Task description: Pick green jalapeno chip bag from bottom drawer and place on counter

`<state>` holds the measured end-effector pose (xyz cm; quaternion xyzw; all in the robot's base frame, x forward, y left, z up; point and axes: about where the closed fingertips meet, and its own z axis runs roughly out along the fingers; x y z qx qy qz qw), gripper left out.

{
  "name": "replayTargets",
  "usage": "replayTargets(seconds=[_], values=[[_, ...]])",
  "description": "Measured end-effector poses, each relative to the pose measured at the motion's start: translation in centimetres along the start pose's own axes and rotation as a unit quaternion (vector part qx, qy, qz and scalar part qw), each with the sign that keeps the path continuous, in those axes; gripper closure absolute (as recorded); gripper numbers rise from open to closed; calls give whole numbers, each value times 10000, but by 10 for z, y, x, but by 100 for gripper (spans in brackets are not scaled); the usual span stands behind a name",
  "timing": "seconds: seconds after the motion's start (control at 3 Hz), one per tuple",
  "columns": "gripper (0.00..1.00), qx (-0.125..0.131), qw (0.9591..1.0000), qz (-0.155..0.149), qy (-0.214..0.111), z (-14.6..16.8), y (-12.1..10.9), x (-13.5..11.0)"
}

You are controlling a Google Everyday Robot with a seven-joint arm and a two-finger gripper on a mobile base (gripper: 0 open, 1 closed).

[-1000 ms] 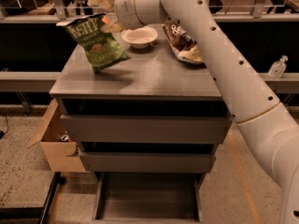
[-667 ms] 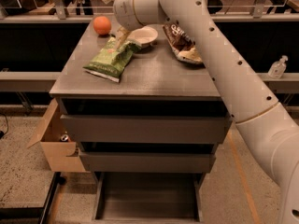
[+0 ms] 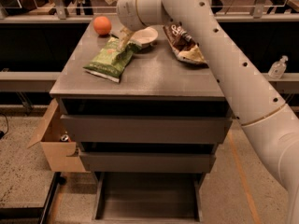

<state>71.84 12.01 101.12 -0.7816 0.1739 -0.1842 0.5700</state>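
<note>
Lying near-left to far-right, green jalapeno chip bag (image 3: 110,59); tool (image 3: 124,37) above.

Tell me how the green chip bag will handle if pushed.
The green jalapeno chip bag looks crinkled and thin, so probably floppy and light. Lying flat on the smooth counter, it would likely slide, not roll. The gripper hangs just above its far end.

An orange (image 3: 102,25) sits back left, a white bowl (image 3: 145,35) just beside the gripper (image 3: 124,42), a brown chip bag (image 3: 184,43) right of it; cardboard box (image 3: 53,143) below left, pump bottle (image 3: 277,68) far right
</note>
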Motion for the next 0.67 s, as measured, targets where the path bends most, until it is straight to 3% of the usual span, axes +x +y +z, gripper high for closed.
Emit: replayTargets(seconds=[0.33, 0.67], values=[[0, -46, 9988, 11, 481, -36, 2, 18], [0, -45, 9936, -47, 1129, -91, 0, 49]])
